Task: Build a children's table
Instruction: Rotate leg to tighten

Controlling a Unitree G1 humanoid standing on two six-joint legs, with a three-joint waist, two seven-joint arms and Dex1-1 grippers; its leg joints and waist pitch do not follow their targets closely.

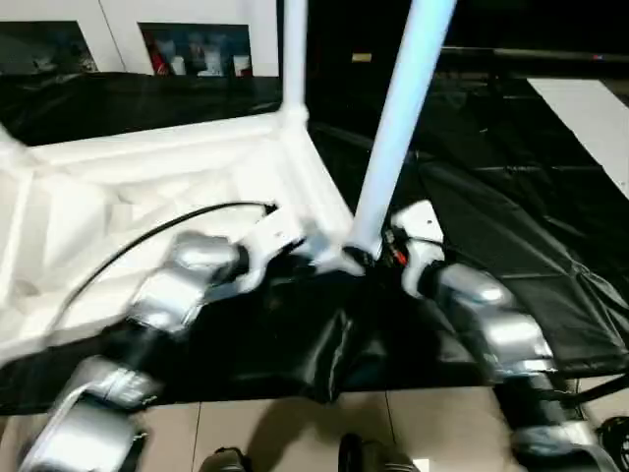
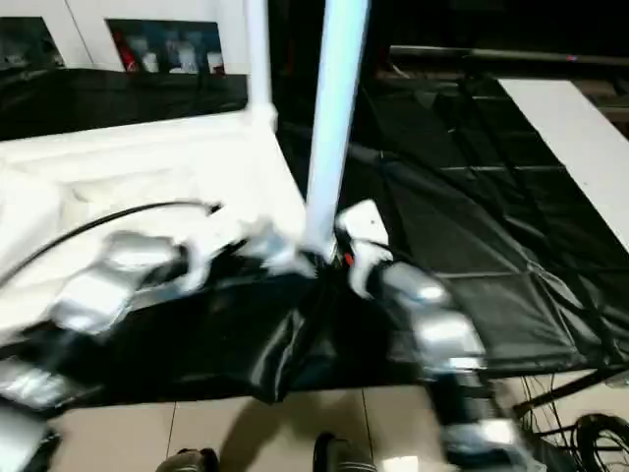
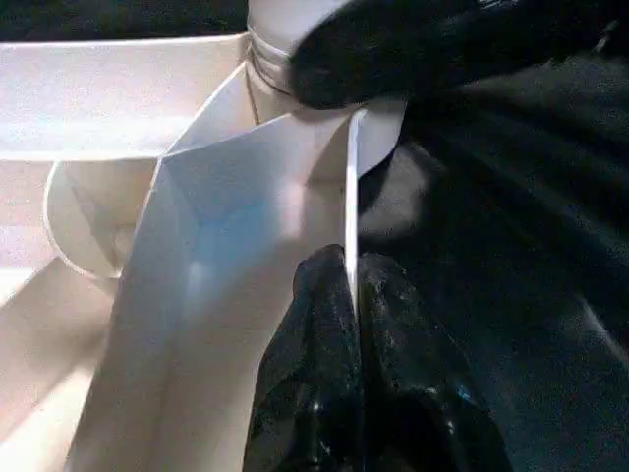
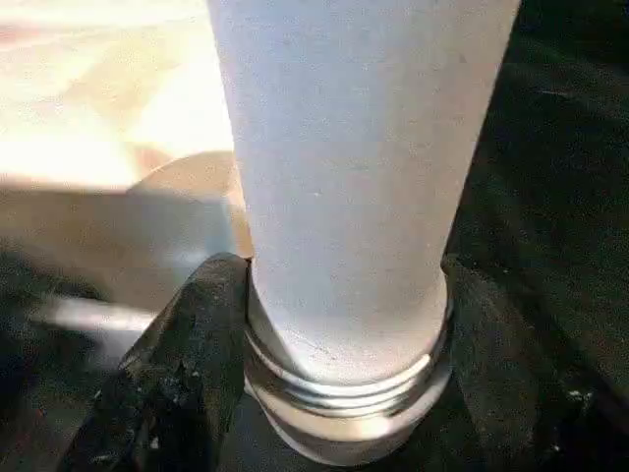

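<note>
From the head view I see both forearms reaching in to the near corner of the upturned table top [image 1: 147,187], where a white leg [image 1: 398,128] stands between my hands. My left wrist view has the left hand [image 3: 352,285] pinched shut on the top's thin edge wall. My right wrist view has the right hand [image 4: 344,324] clasping the leg's ringed base, one finger either side.
</note>
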